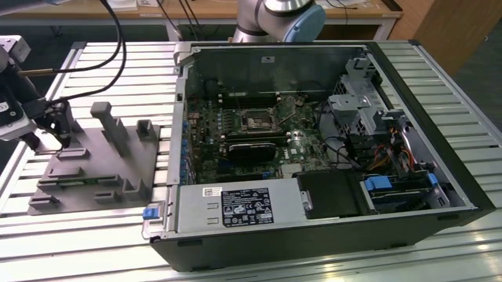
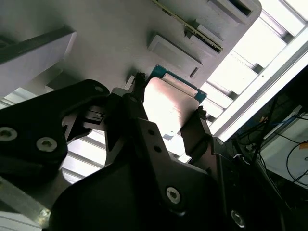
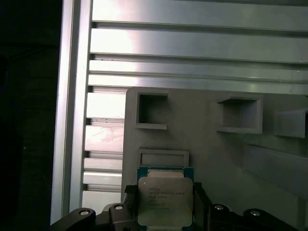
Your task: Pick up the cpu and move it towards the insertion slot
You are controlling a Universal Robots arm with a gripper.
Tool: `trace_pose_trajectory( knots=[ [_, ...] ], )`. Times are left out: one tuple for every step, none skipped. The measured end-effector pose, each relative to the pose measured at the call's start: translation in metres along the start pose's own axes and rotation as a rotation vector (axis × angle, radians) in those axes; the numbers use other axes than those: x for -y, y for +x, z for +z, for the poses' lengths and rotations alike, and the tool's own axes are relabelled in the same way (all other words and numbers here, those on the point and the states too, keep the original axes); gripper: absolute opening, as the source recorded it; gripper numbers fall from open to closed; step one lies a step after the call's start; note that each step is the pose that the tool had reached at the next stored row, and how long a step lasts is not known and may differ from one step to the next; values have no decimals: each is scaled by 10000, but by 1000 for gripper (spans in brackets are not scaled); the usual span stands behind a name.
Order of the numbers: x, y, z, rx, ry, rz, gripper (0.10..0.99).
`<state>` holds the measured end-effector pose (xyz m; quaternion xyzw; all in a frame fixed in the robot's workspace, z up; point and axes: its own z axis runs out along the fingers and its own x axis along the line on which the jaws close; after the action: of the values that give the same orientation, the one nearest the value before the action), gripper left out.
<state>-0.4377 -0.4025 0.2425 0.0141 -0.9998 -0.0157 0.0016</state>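
- Exterior view: the gripper (image 1: 47,141) hangs over the grey fixture (image 1: 102,176) at the exterior view's left. It is well apart from the insertion slot (image 1: 257,123) inside the open computer case (image 1: 439,194). A printed label (image 1: 244,207) on the power supply (image 1: 196,211) is too small to read.
- Second wrist view: the fingers (image 2: 132,110) press on opposite edges of the cpu (image 2: 168,108), its silvery top between them.
- First wrist view: the cpu (image 3: 165,202) sits clamped between the fingers (image 3: 201,209). Its lid carries faint lines of print. A shallow fixture recess (image 3: 163,158) lies just past the fingertips.
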Motion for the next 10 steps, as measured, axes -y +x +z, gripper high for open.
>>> trace_pose_trajectory(
  knots=[
    [0,0,-9,0,0,0,545],
    [-1,0,-19,0,0,0,545],
    [-1,0,-30,0,0,0,545],
    [-1,0,-40,0,1,0,545],
    [-2,0,-51,0,0,0,545],
    [-2,0,-62,0,0,0,545],
    [-2,0,-73,1,0,0,545],
    [-3,0,-84,0,0,0,545],
    [-3,0,-97,-1,0,0,545],
    [-3,0,-107,0,0,0,545]
  ],
)
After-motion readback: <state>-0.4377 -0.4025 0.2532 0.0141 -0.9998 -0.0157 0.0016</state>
